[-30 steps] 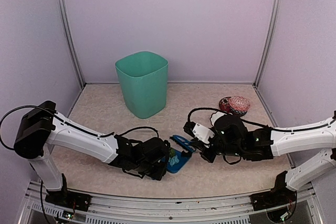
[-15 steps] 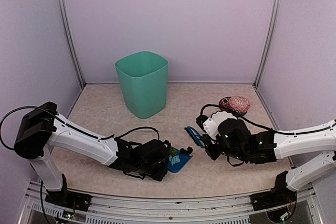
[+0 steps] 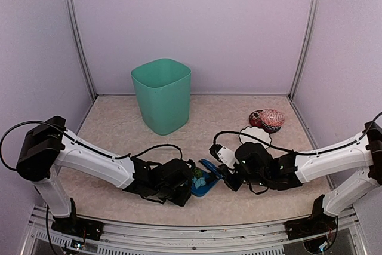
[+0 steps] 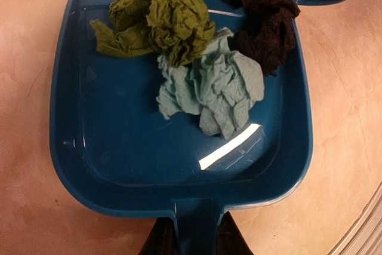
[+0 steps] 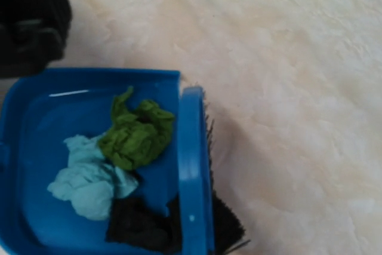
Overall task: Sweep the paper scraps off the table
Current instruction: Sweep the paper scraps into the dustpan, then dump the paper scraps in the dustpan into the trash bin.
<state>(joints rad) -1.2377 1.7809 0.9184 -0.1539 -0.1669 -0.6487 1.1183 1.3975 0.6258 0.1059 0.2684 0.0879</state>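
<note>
My left gripper (image 3: 184, 187) is shut on the handle of the blue dustpan (image 3: 203, 183), which lies flat on the beige table (image 3: 119, 129). In the left wrist view the gripper (image 4: 195, 240) clamps the handle, and the pan (image 4: 119, 147) holds paper scraps: a green one (image 4: 167, 19), a light blue one (image 4: 215, 88) and a black one (image 4: 262, 22). My right gripper (image 3: 228, 177) is shut on the blue brush (image 3: 210, 167). The brush (image 5: 194, 171) stands at the pan's open edge, its black bristles (image 5: 230, 222) against the black scrap (image 5: 140, 225). My right fingers are out of the right wrist view.
A green bin (image 3: 162, 94) stands at the back, left of centre. A red and pink patterned bowl (image 3: 267, 119) sits at the back right, with a flat white scalloped piece (image 3: 256, 133) in front of it. The metal front rim (image 3: 197, 228) runs along the near edge.
My right gripper had drawn the brush up and to the right, and has now brought it back down-left to the dustpan's mouth. The left arm and dustpan have stayed put.
</note>
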